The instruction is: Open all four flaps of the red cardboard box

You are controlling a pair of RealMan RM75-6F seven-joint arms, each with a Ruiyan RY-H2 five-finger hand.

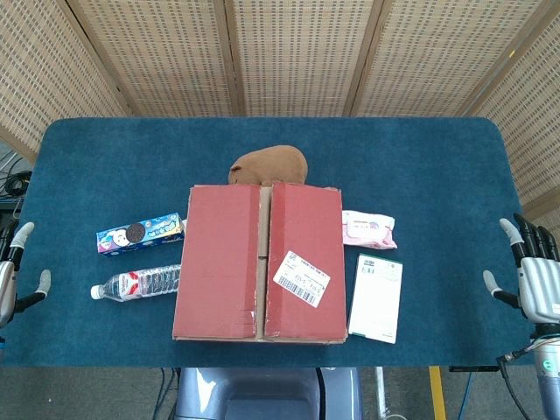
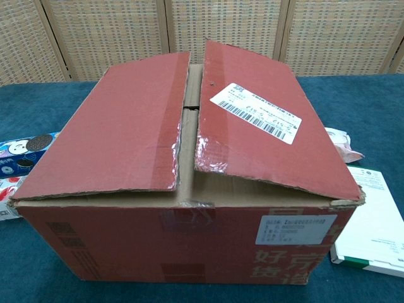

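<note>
While both hands idle apart, the matte red cardboard box (image 1: pixel 258 262) sits closed.

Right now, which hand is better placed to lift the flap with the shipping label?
Right. The labelled flap is the box's right-hand one, nearer the right hand, which is open at the table edge. The left hand sits across the box, beyond the other flap.

Left hand (image 1: pixel 10 271) cropped by frame edge (head view); brown item (image 1: pixel 269 164) beyond both hands, partly behind red cardboard box (image 1: pixel 258 262).
</note>
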